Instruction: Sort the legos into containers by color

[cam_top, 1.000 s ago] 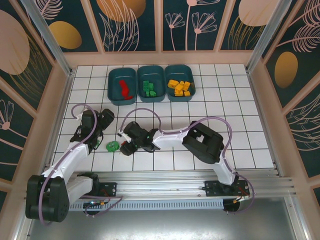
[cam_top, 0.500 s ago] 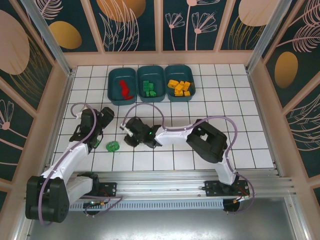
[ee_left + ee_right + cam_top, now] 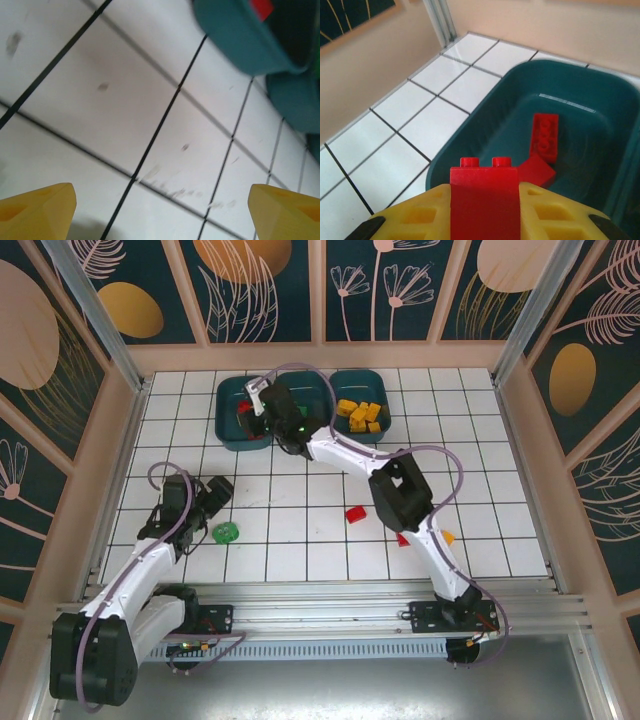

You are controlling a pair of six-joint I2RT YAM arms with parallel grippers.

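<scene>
Gripping a red lego (image 3: pixel 484 200) with the right gripper (image 3: pixel 252 410) above the far-edge container (image 3: pixel 485 125); left gripper (image 3: pixel 160 210) spread wide, holding nothing, over the white-tiled table (image 3: pixel 480 490), amid floral wall panels (image 3: pixel 260 290).

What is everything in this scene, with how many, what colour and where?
tubs: three, dark teal, in a row at the table's far side
bricks in left tub: at least two, red
bricks in right tub: several, yellow-orange
loose red bricks: two, mid-table, one partly under the right arm
loose orange brick: one, beside the right arm
round piece: one, green, near the left gripper
held brick: one, red, above the left tub
left gripper: yellow fingers, open, empty
right gripper: yellow fingers, shut on the held brick
</scene>
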